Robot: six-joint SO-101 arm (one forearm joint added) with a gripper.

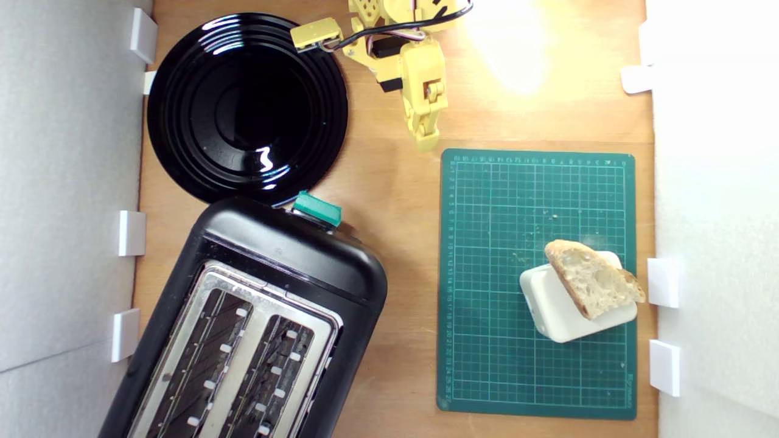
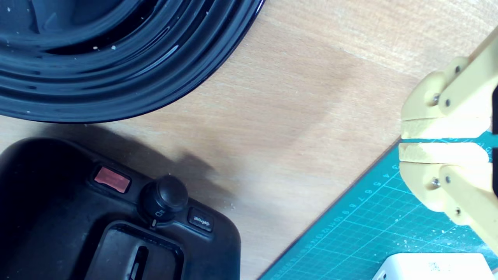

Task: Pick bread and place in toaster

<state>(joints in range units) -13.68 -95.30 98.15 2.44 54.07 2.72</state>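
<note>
Pincer [image 2: 404, 140] closed, empty; toaster [image 1: 255, 316] cut off, bread [image 1: 593, 280] well apart.

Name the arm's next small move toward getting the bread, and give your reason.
Probably swing toward the bread and open: the gripper looks shut and empty, hanging over bare wood past the green mat, while the slice lies untouched atop the white block.

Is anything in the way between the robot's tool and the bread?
Nothing visible is. In the exterior view the tool hangs just off the green mat, and only bare mat lies between it and the bread, which rests on a white block.
</note>
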